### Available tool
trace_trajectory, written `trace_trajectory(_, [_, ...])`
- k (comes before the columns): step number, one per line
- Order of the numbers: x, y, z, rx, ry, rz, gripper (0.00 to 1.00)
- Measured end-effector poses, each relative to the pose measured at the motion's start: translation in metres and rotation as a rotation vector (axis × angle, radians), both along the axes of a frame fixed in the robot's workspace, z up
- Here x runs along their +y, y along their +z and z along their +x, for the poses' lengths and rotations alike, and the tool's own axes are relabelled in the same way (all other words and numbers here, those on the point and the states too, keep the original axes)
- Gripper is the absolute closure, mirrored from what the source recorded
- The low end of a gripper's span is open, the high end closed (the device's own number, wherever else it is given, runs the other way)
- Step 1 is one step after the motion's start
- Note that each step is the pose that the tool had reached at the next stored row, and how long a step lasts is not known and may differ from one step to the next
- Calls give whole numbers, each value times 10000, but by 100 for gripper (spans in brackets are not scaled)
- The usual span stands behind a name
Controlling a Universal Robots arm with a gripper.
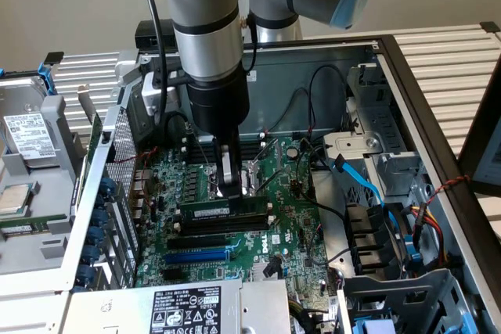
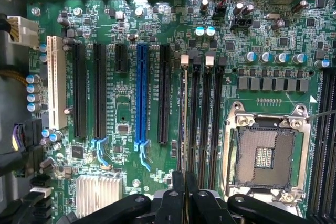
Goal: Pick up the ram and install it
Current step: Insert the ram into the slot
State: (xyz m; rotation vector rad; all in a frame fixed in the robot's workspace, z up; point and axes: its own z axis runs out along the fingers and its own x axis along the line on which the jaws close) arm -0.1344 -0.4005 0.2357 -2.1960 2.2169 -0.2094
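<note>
Black on green: read the two slim black fingers of the arm's gripper as pinched together on the top edge of the ram, the long thin green circuit-board stick with a white label strip. Judge the grip as near the stick's middle, good for an even push. Find the ram standing upright along the long black memory slot next to the black expansion slot, edge-on in the wrist view and apparently in the slot's mouth; cannot tell whether fully seated. Hold the stick plumb and parallel to the slot walls, with no twist. Press straight down, evenly, sinking both ends together. Watch the small white latch at the slot's visible end and treat its closing as the sign of a seated stick. Stay off the three empty black memory slots just beside, and off the square silver processor socket beyond them. Mind the long blue expansion slot further out on the green motherboard, low inside the open grey metal case.
</note>
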Motion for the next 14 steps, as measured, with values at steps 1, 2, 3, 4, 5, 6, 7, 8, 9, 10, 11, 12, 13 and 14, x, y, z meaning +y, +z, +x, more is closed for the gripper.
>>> trace_trajectory(1, [0,-2,-1,-2,-5,-1,87])
trace_trajectory(2, [0,-5,-2,-4,-11,-1,87])
trace_trajectory(3, [0,-7,-4,-10,-19,-1,87])
trace_trajectory(4, [0,-9,-5,-16,-27,0,87])
trace_trajectory(5, [0,-10,-5,-20,-28,-1,87])
trace_trajectory(6, [0,-12,-5,-27,-32,0,87])
trace_trajectory(7, [0,-14,-6,-41,-39,0,87])
trace_trajectory(8, [1,-16,-7,-59,-47,2,87])
trace_trajectory(9, [1,-17,-8,-68,-52,1,87])
trace_trajectory(10, [0,-18,-9,-72,-54,2,87])
trace_trajectory(11, [0,-21,-12,-78,-58,2,87])
trace_trajectory(12, [0,-24,-16,-84,-61,2,87])
trace_trajectory(13, [0,-26,-18,-89,-64,1,87])
trace_trajectory(14, [0,-29,-20,-94,-65,0,87])
